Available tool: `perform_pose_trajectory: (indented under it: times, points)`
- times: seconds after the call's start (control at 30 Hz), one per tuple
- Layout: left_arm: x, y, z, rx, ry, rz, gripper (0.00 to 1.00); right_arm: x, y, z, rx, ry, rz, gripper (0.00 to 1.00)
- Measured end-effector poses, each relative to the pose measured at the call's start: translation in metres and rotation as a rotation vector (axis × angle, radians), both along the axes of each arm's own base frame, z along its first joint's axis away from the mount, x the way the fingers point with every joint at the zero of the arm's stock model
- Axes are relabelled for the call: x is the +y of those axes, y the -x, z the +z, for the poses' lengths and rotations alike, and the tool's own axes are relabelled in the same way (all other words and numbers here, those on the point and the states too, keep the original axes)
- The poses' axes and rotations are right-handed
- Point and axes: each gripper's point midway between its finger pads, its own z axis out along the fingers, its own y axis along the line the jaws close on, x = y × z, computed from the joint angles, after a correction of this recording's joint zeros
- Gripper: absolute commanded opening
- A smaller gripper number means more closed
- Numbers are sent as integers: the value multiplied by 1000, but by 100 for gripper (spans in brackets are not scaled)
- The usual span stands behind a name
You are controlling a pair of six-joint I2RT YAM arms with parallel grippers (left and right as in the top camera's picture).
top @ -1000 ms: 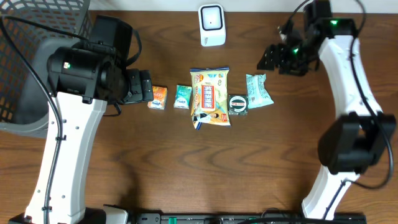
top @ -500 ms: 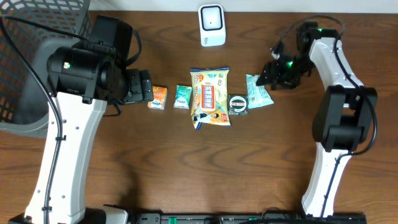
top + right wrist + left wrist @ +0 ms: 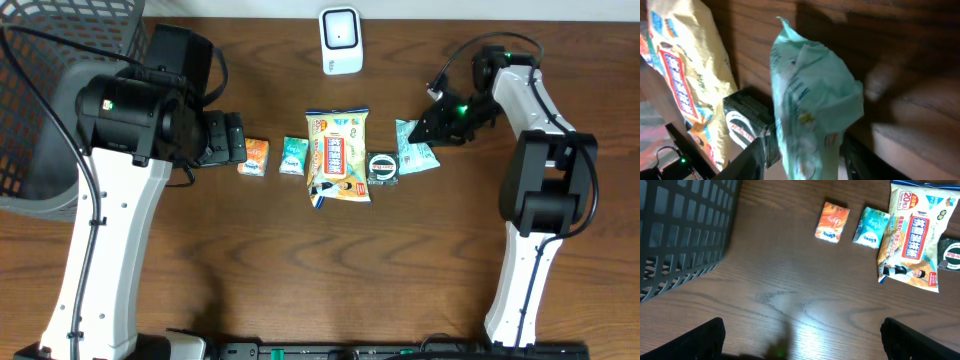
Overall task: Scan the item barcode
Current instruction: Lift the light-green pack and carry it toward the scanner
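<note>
Several items lie in a row on the wooden table. At the right end is a crumpled teal packet (image 3: pixel 416 150) (image 3: pixel 810 110). My right gripper (image 3: pixel 424 127) (image 3: pixel 802 161) is down over it, one finger on each side of the packet, and the jaws are still parted. The packet rests on the table and does not look squeezed. The white barcode scanner (image 3: pixel 340 40) stands at the back centre. My left gripper (image 3: pixel 234 138) (image 3: pixel 802 340) hovers wide open and empty, left of the row.
A black square box (image 3: pixel 382 167) (image 3: pixel 747 122) touches the teal packet's left side. A yellow snack bag (image 3: pixel 338 155) (image 3: pixel 910 235), a small teal pack (image 3: pixel 292 155) and an orange pack (image 3: pixel 255 157) follow leftward. A grey mesh basket (image 3: pixel 50 90) fills the left corner.
My right arm has come down and leftward from beside the scanner onto the teal packet, and its jaws have narrowed around it. The left arm has not moved.
</note>
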Motion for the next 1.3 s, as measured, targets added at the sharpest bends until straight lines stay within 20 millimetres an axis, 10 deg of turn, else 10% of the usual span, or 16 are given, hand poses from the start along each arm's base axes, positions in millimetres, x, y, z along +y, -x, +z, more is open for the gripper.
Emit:
perform_pose_trajectory:
  times: [0.3,0.73,1.1,1.3]
  points:
    - [0,0,0,0,0,0,98,8,6,-15,44,-39,15,1]
    - [0,0,0,0,0,0,98,40,8,21,72,-278,-24,1]
    - [0,0,0,0,0,0,98,55,8,182,-286,-405,30,1]
    - [0,0,0,0,0,0,98,99,40,263,-500,-473,180,1]
